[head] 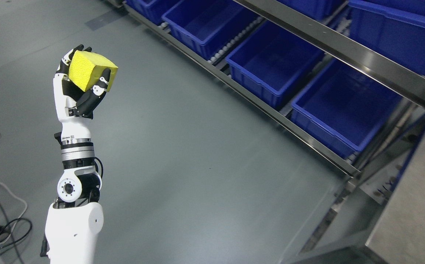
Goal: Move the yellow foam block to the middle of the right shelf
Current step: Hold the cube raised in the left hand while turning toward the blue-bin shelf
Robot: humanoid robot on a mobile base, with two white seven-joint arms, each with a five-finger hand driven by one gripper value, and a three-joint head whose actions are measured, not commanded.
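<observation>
The yellow foam block (pixel 89 69) is held aloft in the left robot hand (pixel 82 86), clasped between the fingers (pixel 102 82) wrapped over its near face and those behind its far edge. It is judged light, soft and compressible, with a porous surface unlikely to slip; a gentle hold across opposite flat faces should suffice. The shelf (pixel 330 46) with its blue bins (pixel 271 69) lies well apart, to the right of the robot hand. The right robot hand is not seen.

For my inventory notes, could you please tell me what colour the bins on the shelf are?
The bins are blue, seen best in the head view.
</observation>
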